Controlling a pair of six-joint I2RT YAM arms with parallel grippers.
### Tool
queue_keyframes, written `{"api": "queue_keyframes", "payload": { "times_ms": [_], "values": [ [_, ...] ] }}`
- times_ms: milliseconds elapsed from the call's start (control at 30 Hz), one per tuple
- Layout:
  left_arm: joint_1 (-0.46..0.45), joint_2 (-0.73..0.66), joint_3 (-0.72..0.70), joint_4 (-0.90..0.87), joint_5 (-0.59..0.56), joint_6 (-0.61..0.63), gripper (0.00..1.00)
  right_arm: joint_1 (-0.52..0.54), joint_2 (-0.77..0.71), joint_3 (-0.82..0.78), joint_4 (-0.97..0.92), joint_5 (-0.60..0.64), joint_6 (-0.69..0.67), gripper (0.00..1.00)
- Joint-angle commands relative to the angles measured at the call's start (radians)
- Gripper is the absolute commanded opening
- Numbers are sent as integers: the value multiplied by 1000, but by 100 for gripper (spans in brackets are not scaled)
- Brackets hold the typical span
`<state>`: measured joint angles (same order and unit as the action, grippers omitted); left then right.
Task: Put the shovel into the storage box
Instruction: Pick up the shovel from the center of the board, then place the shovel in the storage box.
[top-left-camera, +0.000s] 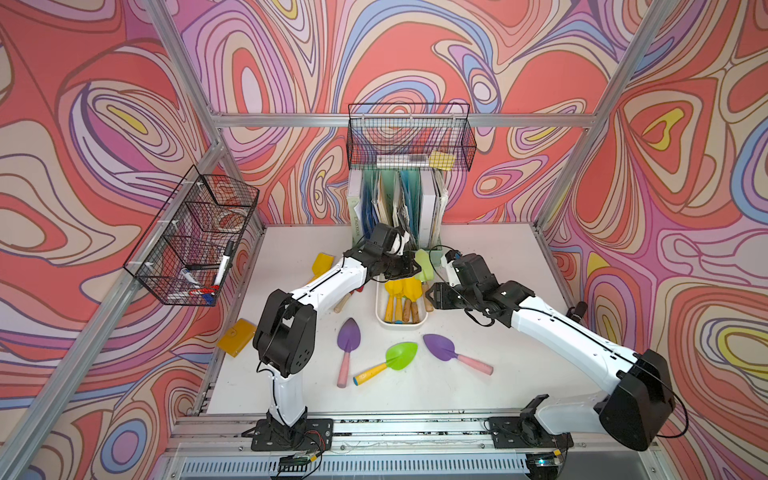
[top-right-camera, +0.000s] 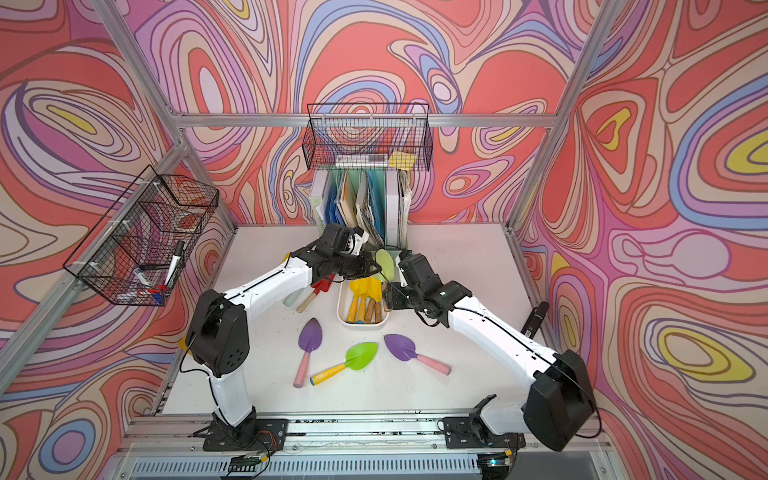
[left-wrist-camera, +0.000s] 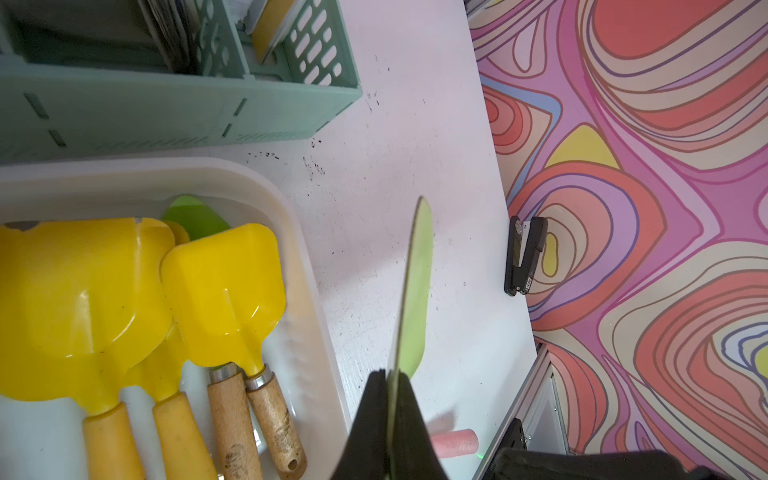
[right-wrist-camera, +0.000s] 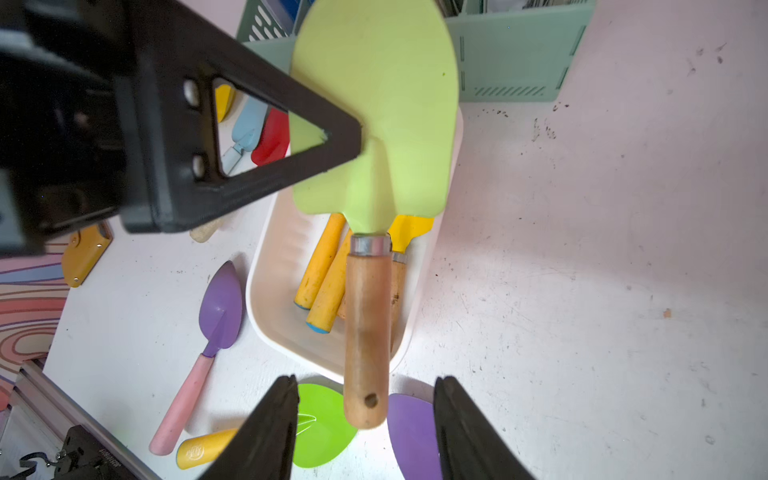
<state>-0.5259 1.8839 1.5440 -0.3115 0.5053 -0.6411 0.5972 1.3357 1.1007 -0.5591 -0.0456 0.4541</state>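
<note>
Right wrist view: the pale green shovel (right-wrist-camera: 374, 104) is held in the air. Its blade points toward the mint-green file holder (right-wrist-camera: 511, 62) and its handle (right-wrist-camera: 368, 332) points back at the camera.
Left gripper (left-wrist-camera: 392, 374): pressed together on the blade's thin edge, apparently carrying the shovel alone.
Right gripper (right-wrist-camera: 365, 380): spread wide, one jaw on each side of the handle's end, neither touching it.
Location of item: just beside the storage box (left-wrist-camera: 307, 270), by the rim on the right arm's side. It is not inside. Whether it hangs over the rim or over the table cannot be told.
Box contents: yellow shovels (left-wrist-camera: 224, 291) lying close together, with a green blade under them.
Step in hand: judged to be the carry over the box and the set-down.
Handling advice: bring the shovel over the box's middle and line its handle up with the others. Lower it until it rests on them, then let go. An edge pinch may let it swivel, so go slowly and keep the right gripper clear.
Appearance: flat, rounded, matte blade; metal ferrule (right-wrist-camera: 370, 245); scuffed wooden handle with a hole near its end.
</note>
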Motion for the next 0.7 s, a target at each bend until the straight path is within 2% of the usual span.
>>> {"api": "queue_keyframes", "payload": {
  "times_ms": [0,300,667],
  "values": [
    [39,-12,33,-61,-13,74,3,4,-60,-20,-30,42,1,53],
    [114,-8,21,-170,45,224,3,3,-98,-56,-58,69,16,51],
    [130,57,8,-211,26,286,2,3,-87,-50,-61,65,20,51]
  ]
}}
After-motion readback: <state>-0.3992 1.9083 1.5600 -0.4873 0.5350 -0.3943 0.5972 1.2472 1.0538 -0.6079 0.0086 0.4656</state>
